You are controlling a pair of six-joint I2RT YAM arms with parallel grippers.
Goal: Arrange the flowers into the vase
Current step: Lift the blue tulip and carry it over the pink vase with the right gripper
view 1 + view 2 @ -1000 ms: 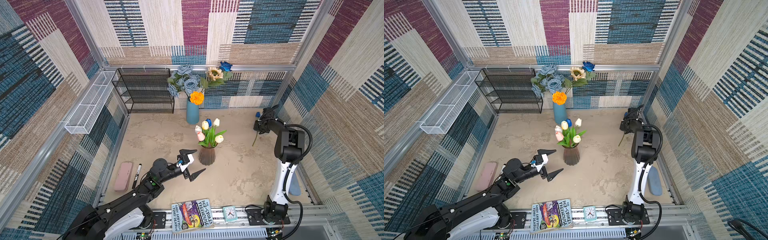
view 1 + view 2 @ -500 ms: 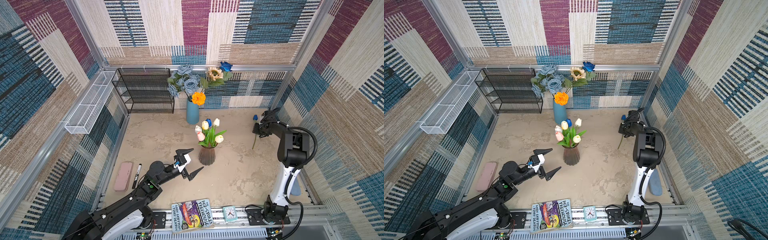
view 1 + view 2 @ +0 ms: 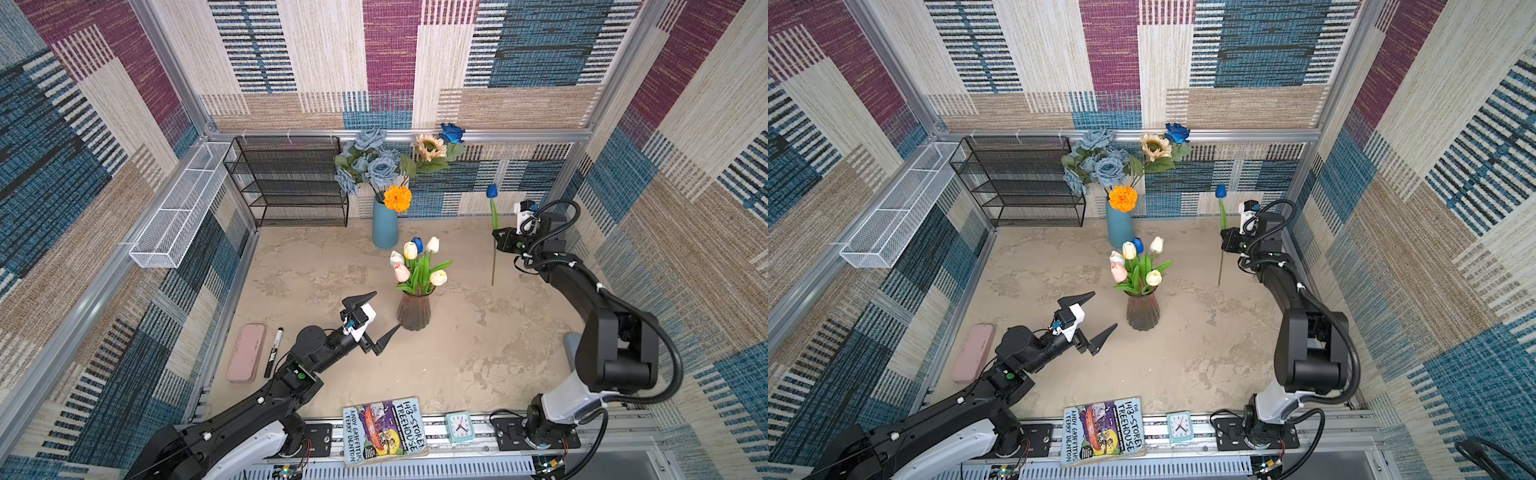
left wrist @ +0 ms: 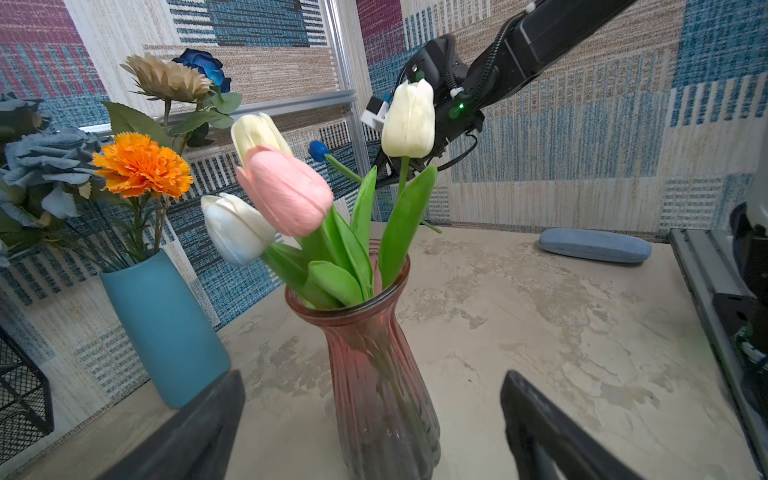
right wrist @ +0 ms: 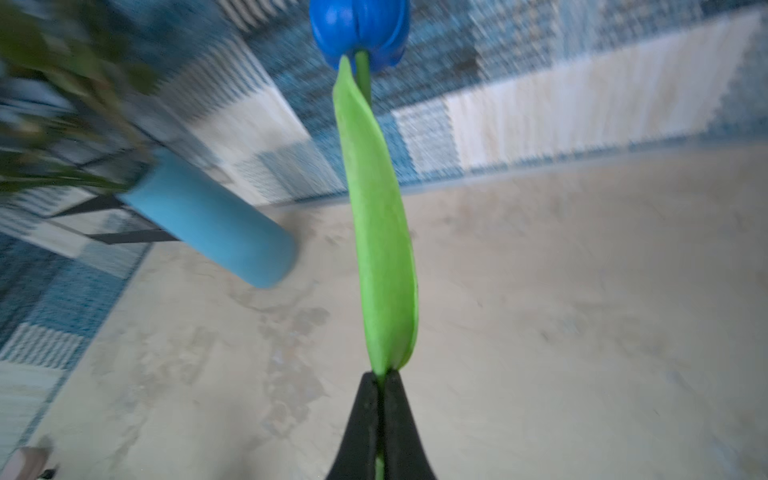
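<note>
A pink ribbed glass vase stands mid-table holding white, yellow, pink and blue tulips with green leaves. My right gripper is shut on the stem of a single blue tulip. That tulip hangs upright above the table, to the right of the vase and apart from it. My left gripper is open just left of the vase, its fingers above the table and pointing at the vase without touching.
A blue vase with roses, a sunflower and a marigold stands at the back. A black wire rack, white mesh basket, pink case, marker, book, clock and blue case ring the table.
My right gripper closed on the blue tulip's stem and raised it, so the flower head now sits higher and further left. My left gripper shifted only slightly near the vase.
</note>
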